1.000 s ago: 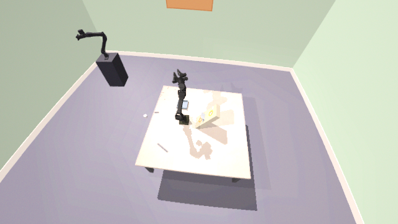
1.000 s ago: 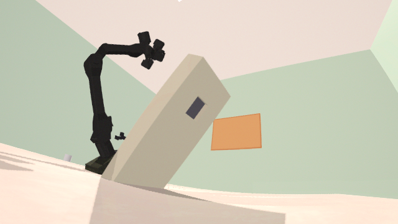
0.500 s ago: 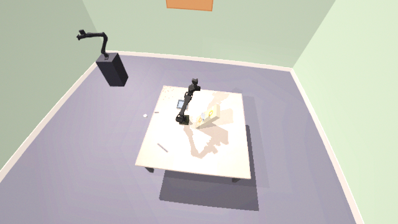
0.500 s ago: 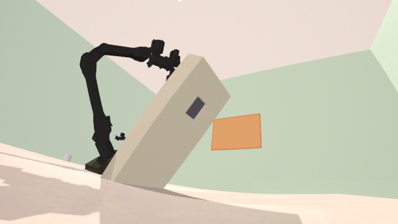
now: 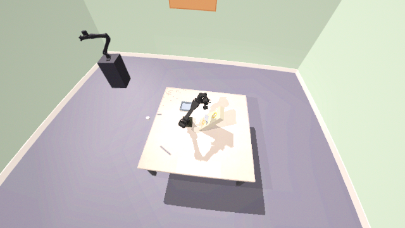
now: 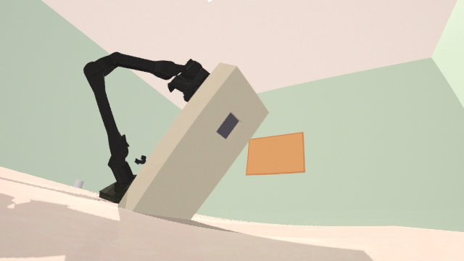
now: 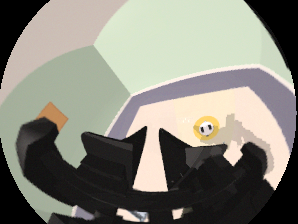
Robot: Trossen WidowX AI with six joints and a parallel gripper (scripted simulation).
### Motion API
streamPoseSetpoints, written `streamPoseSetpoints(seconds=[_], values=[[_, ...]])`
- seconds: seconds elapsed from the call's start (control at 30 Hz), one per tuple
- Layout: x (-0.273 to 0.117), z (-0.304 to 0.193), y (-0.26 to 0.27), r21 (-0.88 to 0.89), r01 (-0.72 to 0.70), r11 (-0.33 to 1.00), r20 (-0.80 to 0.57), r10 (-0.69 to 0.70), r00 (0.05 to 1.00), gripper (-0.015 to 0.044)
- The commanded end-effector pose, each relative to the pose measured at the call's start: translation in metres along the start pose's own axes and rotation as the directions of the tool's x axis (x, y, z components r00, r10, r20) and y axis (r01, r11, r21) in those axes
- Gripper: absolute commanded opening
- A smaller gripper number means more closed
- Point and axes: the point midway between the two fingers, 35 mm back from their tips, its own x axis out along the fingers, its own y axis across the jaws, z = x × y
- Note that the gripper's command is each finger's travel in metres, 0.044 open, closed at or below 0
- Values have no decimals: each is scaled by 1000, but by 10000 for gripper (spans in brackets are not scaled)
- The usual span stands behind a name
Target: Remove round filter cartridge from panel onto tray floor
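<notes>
While white round cartridge with 2 dark slots (image 5: 214,115) (image 7: 205,128) sits seated in yellow ring of tilted cream panel (image 5: 219,113) (image 6: 188,163) (image 7: 185,107), work needs squaring up first. Left: grey-rimmed blue tray (image 5: 181,106), reserved for release. Middle: black parallel-jaw gripper (image 5: 206,104) (image 6: 187,95) (image 7: 153,129), fingers narrowly apart, nothing between. Right: cartridge; best centre over face, match 2 fingertips to 2 slots, enter along panel's slope, grip, draw straight out, avoid prying.
</notes>
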Motion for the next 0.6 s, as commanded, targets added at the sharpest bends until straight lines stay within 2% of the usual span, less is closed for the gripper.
streamPoseSetpoints(seconds=[0.0, 0.13, 0.57], values=[[8, -15, -75, -387, 298, 873, 41, -307, 951, 90], [5, -21, -119, -613, 424, 667, 87, -476, 875, 90], [5, -21, -121, -622, 428, 655, 89, -484, 871, 90]])
